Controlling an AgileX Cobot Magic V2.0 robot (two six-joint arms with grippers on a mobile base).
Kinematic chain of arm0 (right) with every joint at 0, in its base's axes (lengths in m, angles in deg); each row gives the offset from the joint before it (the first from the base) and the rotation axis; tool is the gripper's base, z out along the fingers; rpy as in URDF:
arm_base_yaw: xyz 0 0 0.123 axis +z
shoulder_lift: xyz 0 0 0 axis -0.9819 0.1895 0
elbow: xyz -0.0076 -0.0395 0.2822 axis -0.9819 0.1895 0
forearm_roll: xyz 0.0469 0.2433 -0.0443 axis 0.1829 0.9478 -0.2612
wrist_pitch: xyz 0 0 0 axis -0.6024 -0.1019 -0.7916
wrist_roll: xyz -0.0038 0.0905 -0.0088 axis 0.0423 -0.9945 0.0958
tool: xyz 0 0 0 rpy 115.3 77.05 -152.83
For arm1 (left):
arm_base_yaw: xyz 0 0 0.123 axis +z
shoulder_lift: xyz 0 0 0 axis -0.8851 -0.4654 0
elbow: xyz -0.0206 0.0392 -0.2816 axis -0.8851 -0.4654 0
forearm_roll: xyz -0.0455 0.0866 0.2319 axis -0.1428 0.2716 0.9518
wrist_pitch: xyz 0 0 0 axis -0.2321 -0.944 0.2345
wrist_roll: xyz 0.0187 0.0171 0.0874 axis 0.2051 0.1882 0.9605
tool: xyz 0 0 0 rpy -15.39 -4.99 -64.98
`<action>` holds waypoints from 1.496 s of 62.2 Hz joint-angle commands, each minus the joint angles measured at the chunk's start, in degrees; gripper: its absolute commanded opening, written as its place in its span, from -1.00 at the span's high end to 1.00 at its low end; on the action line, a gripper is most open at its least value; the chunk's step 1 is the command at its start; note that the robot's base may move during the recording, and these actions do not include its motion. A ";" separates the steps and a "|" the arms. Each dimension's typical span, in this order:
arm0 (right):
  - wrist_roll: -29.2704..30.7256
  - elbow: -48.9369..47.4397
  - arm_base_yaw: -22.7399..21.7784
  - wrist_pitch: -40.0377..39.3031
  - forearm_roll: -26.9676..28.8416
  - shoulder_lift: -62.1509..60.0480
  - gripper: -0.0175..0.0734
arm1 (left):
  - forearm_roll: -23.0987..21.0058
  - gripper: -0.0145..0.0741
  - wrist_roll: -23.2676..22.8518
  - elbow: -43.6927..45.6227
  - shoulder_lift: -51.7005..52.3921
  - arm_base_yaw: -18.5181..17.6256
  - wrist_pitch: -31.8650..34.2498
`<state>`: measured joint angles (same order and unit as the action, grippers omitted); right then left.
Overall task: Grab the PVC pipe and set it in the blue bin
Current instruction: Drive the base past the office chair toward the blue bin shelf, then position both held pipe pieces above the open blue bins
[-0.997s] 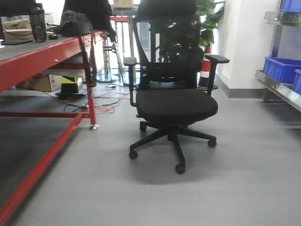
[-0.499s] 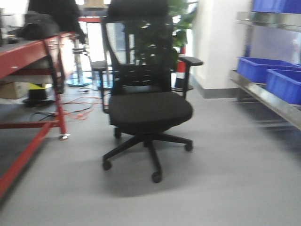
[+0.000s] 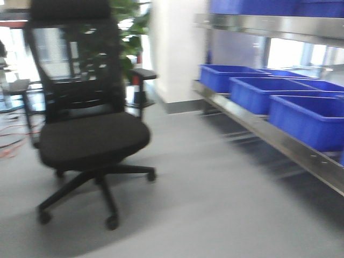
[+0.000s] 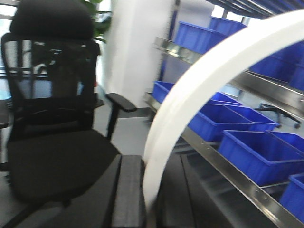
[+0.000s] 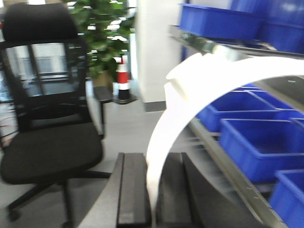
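- Closest in, the left claw (image 4: 151,199) is clamped on the PVC pipe (image 4: 199,80). The pipe sits in the slot between the dark fingers (image 4: 128,190) and arcs up and off to the right. It's held low on the curve, I'd guess so the long end hangs out in front, clear of the arm.
- Same deal for the right claw (image 5: 153,190): it's closed around a white curved pipe with a wider socket end at the top of the bend. I can't tell if it's the same piece or a second one.
- So the pipe is in hand and not in any bin. The grab looks done, and the carry and drop are left.
- In the middle distance, a black office chair (image 3: 91,140) stands on the grey floor (image 3: 215,215), well apart from the shelving, with open floor between them.
- Further right, blue bins (image 3: 306,121) line a low steel shelf (image 3: 252,124), open tops up, so a drop from above should work.
- At the back there's a plant (image 5: 102,33) and a striped cone (image 5: 123,78) beside a white pillar (image 3: 172,48). The front view is smeared, so the fine detail is guesswork.
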<state>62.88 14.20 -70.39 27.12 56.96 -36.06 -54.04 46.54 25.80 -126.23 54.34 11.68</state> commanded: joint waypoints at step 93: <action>0.18 0.00 -0.08 -1.88 -0.41 -0.07 0.98 | -0.45 0.92 -0.01 0.24 0.42 -0.24 1.44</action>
<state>62.88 14.20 -70.39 27.12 56.96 -36.06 -54.04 46.54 25.80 -126.23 54.34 11.68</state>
